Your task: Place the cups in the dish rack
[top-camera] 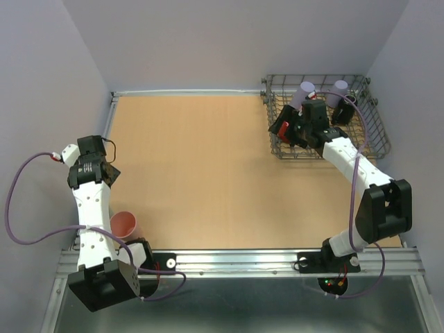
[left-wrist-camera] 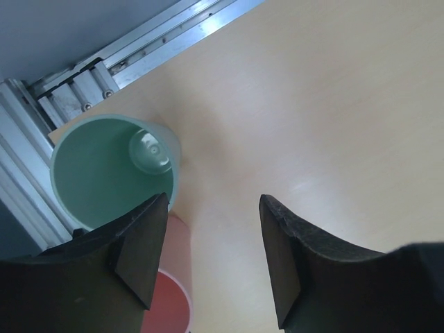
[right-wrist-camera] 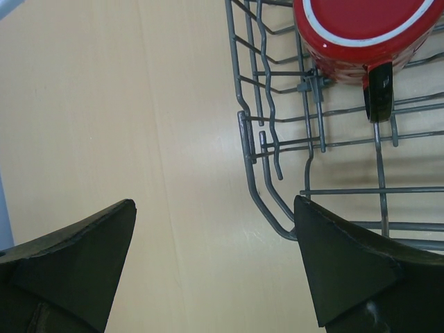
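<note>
Right claw (right-wrist-camera: pixel 214 202) agape, red cup (right-wrist-camera: pixel 361 31) ahead-right

No text, label, brand, number or sign could be read in any of the three views. Even the closest surfaces, the red cup (right-wrist-camera: pixel 361 24) and the rack (right-wrist-camera: pixel 244 135) wires, carried no letters.
</note>
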Robot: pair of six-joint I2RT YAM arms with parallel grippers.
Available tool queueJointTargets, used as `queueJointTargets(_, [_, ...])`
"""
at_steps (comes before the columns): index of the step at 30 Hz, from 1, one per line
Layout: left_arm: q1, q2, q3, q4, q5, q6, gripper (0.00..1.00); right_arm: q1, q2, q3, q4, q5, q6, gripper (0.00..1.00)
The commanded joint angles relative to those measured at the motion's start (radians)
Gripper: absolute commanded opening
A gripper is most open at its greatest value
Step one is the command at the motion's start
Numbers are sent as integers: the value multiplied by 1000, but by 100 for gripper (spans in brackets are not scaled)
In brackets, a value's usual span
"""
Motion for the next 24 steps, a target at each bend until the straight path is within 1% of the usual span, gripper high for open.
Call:
queueJointTargets(1, [8, -44, -34, 64, 6, -32, 66, 9, 20, 22, -33, -33, 1, 100])
queueJointTargets(4, [22, -10, -60, 59, -8, -39, 67, 9, 46, 57, -46, -36, -2, 100])
queueJointTargets(7, [77, 5, -98, 97, 24, -6, 68, 9, 70, 85, -60, -47, -2, 100])
queueJointTargets(9, [143, -1, -114, 120, 47, 40, 68, 9, 77, 90, -68, -62, 4, 100])
queueJointTargets(12, [192, -10, -122, 145, 90, 66, 68, 17, 88, 88, -77, -65, 1, 100])
queueJointTargets(19, [249, 8, -148, 176, 125, 85, 68, 34, 116, 107, -86, -62, -8, 100])
queueJointTargets(21, [261, 22, -154, 185, 148, 93, 68, 35, 128, 120, -86, -62, -8, 100])
queueJointTargets(24, [286, 54, -171, 202, 225, 108, 66, 35, 137, 130, -88, -62, -8, 100])
